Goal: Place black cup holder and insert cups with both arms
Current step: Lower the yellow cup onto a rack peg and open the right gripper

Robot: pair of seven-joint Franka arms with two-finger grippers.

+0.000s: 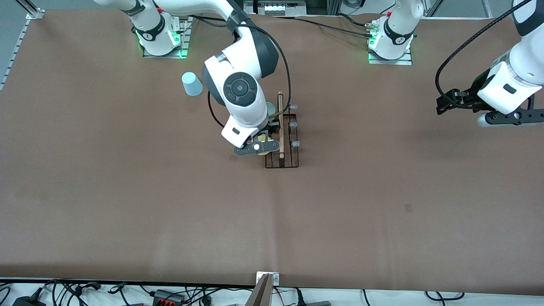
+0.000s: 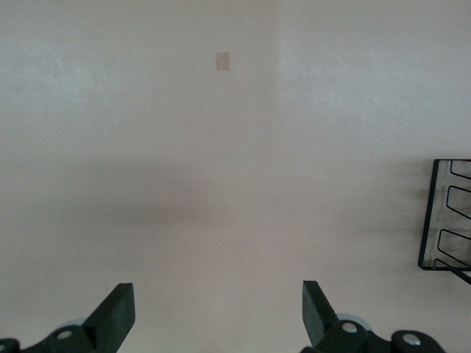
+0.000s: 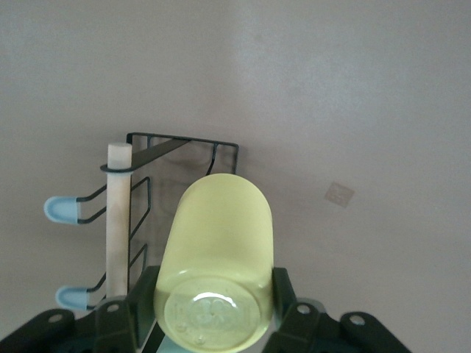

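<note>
The black cup holder (image 1: 292, 159) stands mid-table, its wooden rod (image 1: 280, 127) on top and grey-blue peg tips (image 1: 294, 125) pointing toward the left arm's end. My right gripper (image 1: 260, 144) is beside the rod, shut on the yellow cup (image 3: 217, 243), which lies sideways against the rack (image 3: 184, 143) over its base. A mint cup (image 1: 270, 109) shows at the rack, partly hidden by the right arm. The light blue cup (image 1: 192, 83) stands upside down near the right arm's base. My left gripper (image 1: 444, 104) waits open and empty over the left arm's end of the table, fingers (image 2: 118, 316) wide apart.
Brown cloth covers the table (image 1: 127, 204), with small tape marks (image 1: 408, 207) on it. The left wrist view shows bare cloth, one tape mark (image 2: 222, 61) and the rack's base (image 2: 445, 213) at the picture's edge. Cables (image 1: 170, 295) lie along the table edge nearest the front camera.
</note>
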